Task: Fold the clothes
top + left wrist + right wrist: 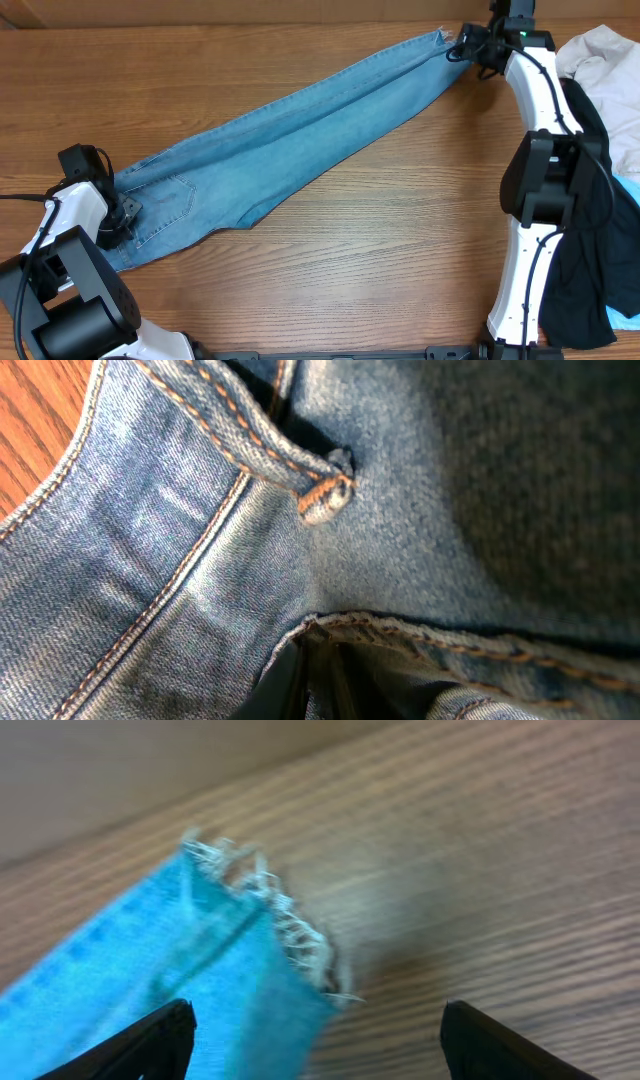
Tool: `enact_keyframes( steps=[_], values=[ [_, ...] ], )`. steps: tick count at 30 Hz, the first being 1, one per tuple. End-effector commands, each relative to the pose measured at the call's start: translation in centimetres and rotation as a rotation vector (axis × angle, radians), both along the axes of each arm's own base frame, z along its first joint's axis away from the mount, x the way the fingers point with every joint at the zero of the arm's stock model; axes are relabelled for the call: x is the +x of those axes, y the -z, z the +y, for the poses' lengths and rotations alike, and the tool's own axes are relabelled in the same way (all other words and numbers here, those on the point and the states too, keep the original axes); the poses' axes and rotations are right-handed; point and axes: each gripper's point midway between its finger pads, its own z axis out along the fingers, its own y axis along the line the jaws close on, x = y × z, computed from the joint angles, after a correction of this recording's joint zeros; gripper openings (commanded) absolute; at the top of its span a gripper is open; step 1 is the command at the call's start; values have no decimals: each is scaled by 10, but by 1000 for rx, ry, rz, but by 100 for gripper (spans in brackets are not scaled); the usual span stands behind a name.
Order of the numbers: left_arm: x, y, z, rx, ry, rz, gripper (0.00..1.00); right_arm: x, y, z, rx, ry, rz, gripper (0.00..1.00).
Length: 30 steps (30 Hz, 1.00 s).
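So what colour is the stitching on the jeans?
Orange-tan stitching on the jeans, best in left wrist view.

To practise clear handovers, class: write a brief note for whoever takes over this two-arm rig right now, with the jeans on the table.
Left gripper: at the waist end of the jeans; nearly shut, pinching the denim.
Right gripper: open, the frayed hem just ahead of its fingers, not gripped.
Jeans: lying diagonally across the table, legs apparently stacked.
Done: laid out long.
To do: cross folds, likely hem towards waist.
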Motion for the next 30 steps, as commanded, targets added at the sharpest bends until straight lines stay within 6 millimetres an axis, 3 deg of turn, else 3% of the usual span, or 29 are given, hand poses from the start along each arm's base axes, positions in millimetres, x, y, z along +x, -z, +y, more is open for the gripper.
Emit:
enact_keyframes(
  steps=[1, 5, 9, 16, 18, 19, 21, 25, 30],
  values=[
    [-22, 13, -2, -7, -20, 72, 14, -2, 38, 7, 18, -61, 57, 81],
    [-21, 13, -3, -11, -20, 70, 14, 3, 57, 16, 54, -102, 55, 76],
    [-21, 13, -3, -12, -20, 68, 14, 7, 56, 21, 74, -120, 35, 72],
    [-20, 13, -4, -19, -19, 65, 14, 7, 55, 26, 98, -138, 29, 30],
    [-20, 13, -4, -20, -19, 65, 14, 4, 57, 24, 90, -130, 45, 7],
    [-20, 13, -4, -19, -19, 65, 15, 1, 59, 21, 78, -117, 60, 4],
    [-20, 13, -4, -19, -18, 65, 14, -8, 65, 13, 50, -86, 107, 4],
    [-18, 13, -2, -14, 9, 65, 15, -47, 82, -20, -76, 24, 284, 4],
    [-3, 6, 9, 34, 70, 29, 14, -96, 84, -49, -145, 184, 467, 4]
  ],
)
